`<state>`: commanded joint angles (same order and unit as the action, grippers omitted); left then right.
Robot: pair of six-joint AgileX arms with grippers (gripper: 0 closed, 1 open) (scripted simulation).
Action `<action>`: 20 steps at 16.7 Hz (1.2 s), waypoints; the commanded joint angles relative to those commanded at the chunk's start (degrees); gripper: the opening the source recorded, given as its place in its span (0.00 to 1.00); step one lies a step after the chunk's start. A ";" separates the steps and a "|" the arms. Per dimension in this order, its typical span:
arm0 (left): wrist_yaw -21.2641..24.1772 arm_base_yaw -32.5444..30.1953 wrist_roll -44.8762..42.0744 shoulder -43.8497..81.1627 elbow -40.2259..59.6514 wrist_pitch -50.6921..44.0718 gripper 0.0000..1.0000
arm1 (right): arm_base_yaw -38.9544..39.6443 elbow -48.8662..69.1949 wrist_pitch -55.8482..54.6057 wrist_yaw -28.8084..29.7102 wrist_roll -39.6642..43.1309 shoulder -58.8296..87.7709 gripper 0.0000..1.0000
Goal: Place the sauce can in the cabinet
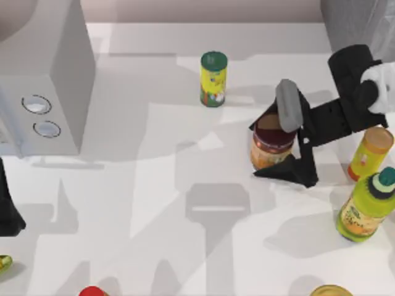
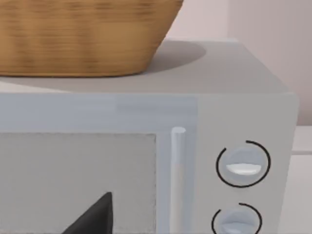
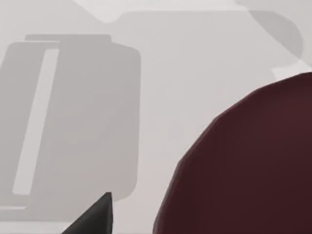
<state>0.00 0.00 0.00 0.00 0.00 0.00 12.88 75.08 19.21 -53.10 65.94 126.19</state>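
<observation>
At the far left of the desk (image 1: pixel 154 203) our left arm sits parked, its gripper (image 2: pixel 92 219) facing the grey box with two round rings (image 1: pixel 43 92); we cannot tell how its jaws stand. In the left wrist view a wicker basket (image 2: pixel 83 39) rests on top of that box. Further right, toward the back, a slim yellow can with a green lid (image 1: pixel 213 79) stands upright by itself. Right of the middle stands the sauce can (image 1: pixel 271 145), upright on the desk, with our right gripper (image 1: pixel 281 145) lowered over it; the jaws are spread wide, one finger on each side of the can, not yet closed on it. The right wrist view shows the can's dark maroon top close up. Near the right edge stand an orange-capped yellow bottle (image 1: pixel 369 153) and a yellow-green bottle with a teal cap (image 1: pixel 365 209).
</observation>
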 joint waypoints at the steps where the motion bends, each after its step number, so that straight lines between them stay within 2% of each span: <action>1: 0.00 0.00 0.00 0.00 0.00 0.00 1.00 | -0.15 -0.24 -0.35 0.00 0.09 0.18 1.00; 6: 0.00 0.00 0.00 0.00 0.00 0.00 1.00 | -0.30 -0.39 -0.42 0.00 0.31 0.26 1.00; 19: 0.00 0.00 0.00 0.00 0.00 0.00 1.00 | -0.30 -0.39 -0.42 0.00 0.31 0.26 0.02; 20: 0.00 0.00 0.00 0.00 0.00 0.00 1.00 | -0.30 -0.39 -0.42 0.00 0.31 0.26 0.00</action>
<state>0.00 0.00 0.00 0.00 0.00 0.00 12.58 74.69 18.79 -53.10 66.24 126.45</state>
